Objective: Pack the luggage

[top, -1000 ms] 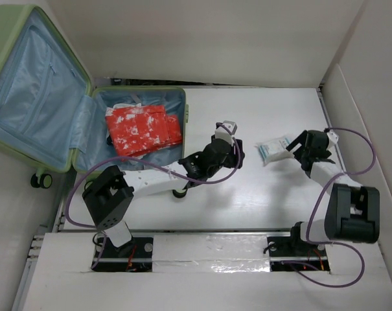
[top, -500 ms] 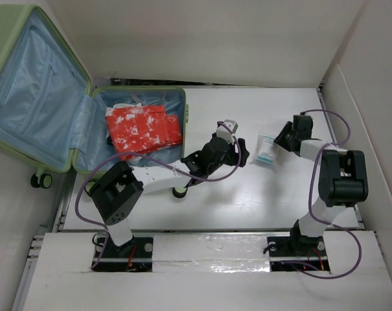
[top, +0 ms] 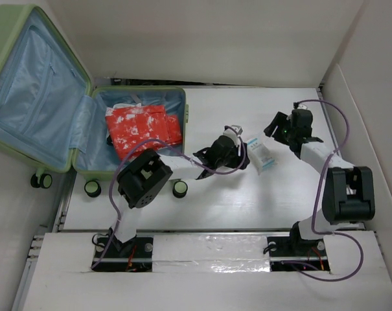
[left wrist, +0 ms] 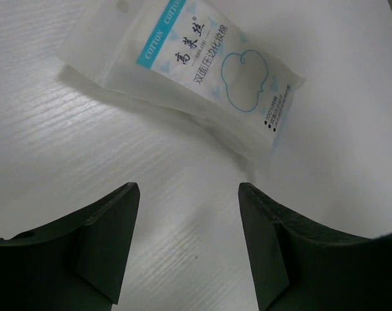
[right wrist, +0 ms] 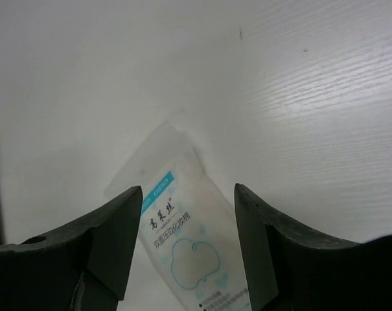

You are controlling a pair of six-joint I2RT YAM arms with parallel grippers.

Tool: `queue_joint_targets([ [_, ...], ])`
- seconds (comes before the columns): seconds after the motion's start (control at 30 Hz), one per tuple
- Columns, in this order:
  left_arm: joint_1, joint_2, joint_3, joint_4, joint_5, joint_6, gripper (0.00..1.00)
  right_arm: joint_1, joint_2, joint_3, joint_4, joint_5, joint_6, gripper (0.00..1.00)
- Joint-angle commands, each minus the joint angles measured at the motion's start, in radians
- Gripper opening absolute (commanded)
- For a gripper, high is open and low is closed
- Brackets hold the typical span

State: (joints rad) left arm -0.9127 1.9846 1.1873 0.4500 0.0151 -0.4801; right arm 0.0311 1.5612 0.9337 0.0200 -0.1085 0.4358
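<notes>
The left gripper (left wrist: 186, 191) stood open just short of a cotton-pad packet (top: 260, 154) lying on the table (top: 247, 197) — nothing held. Beyond, the right gripper (right wrist: 187, 191) gaped empty too. Far left, the luggage (top: 40, 84) lay open — red package (top: 142, 129) inside.

White wood-grained table (top: 247, 201) at centre, softly and evenly lit. Plain off-white wall (top: 215, 39) at 12 o'clock; slanted white panel (top: 370, 97) at 3 o'clock. Silvery tape (top: 241, 265) along white board (top: 66, 272) across the near edge, 6 o'clock.

Open table (top: 215, 110) around the cotton-pad packet (top: 261, 155), left pincer (top: 242, 153) and right pincer (top: 273, 127) at either side.
</notes>
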Motion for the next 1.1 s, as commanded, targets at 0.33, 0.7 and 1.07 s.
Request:
queue_joint_targets([
  [0.33,-0.025,0.203,0.287,-0.049,-0.095,-0.173,0.62,-0.022,-0.410,-0.188,0.077,-0.066,0.029,0.69],
  [0.7,-0.034,0.349,0.485,-0.177,-0.221,-0.172,0.08,-0.013,-0.592,-0.292,0.092,-0.117,0.029,0.68],
  [1.07,0.006,-0.041,0.218,-0.086,-0.237,-0.118,0.00,0.082,-0.713,-0.342,0.098,-0.011,0.007,0.65],
])
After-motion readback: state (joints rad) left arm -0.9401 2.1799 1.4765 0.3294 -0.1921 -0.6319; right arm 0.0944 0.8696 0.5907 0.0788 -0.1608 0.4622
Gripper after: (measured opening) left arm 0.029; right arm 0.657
